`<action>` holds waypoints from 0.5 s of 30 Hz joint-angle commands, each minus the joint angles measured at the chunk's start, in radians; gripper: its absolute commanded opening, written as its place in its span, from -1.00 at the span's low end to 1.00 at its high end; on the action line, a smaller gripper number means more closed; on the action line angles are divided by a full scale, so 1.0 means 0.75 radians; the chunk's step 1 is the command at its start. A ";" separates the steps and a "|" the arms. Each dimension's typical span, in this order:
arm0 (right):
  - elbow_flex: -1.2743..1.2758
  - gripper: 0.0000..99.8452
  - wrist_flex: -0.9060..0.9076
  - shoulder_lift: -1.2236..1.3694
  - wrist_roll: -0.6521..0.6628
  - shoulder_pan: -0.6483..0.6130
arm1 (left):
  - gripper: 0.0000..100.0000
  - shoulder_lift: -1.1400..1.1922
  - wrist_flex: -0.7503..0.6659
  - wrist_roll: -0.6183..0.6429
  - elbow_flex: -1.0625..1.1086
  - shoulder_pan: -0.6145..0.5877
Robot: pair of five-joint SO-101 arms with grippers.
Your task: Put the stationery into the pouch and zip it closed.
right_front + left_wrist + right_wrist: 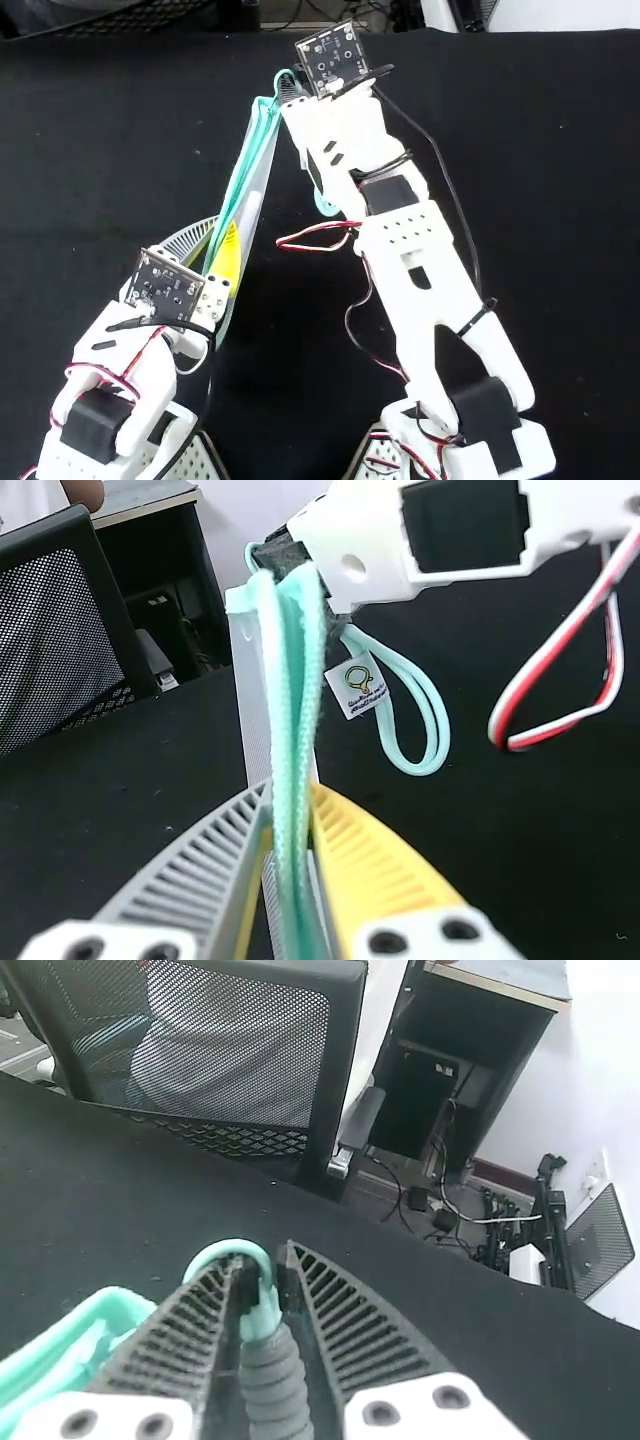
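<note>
High view: left fingers (228,252) clamp the pouch (250,180), right fingers (345,1315) pinch its zipper pull (262,1312).

We see a mint-green pouch (248,190) with a pale, whitish side panel; its hanging loop (425,742) is the same mint; its small tag (358,690) is white with a yellow-green motif; the left gripper (290,798) has one grey ribbed finger and one yellow ribbed finger; the right gripper (262,1258) has black ribbed fingers; the left arm (110,400) and right arm (420,270) are white with black motors; the twisted wires (312,238) are red and white; the table (100,150) is plain black.
</note>
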 commanded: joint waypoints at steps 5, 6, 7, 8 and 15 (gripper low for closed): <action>-0.056 -0.98 0.188 -0.101 -0.004 0.098 | -0.94 0.000 0.027 -0.004 0.003 0.015; -0.056 -0.98 0.219 -0.126 -0.004 0.080 | -0.94 0.000 0.027 -0.004 0.003 0.015; -0.056 -0.98 0.239 -0.148 -0.004 0.061 | -0.94 0.000 0.027 -0.006 0.001 0.015; -0.056 -0.98 0.258 -0.173 -0.004 0.041 | -0.94 0.000 0.027 -0.006 0.001 0.015; -0.054 -0.98 0.329 -0.310 -0.004 -0.080 | -0.55 0.000 0.221 0.002 -0.173 0.015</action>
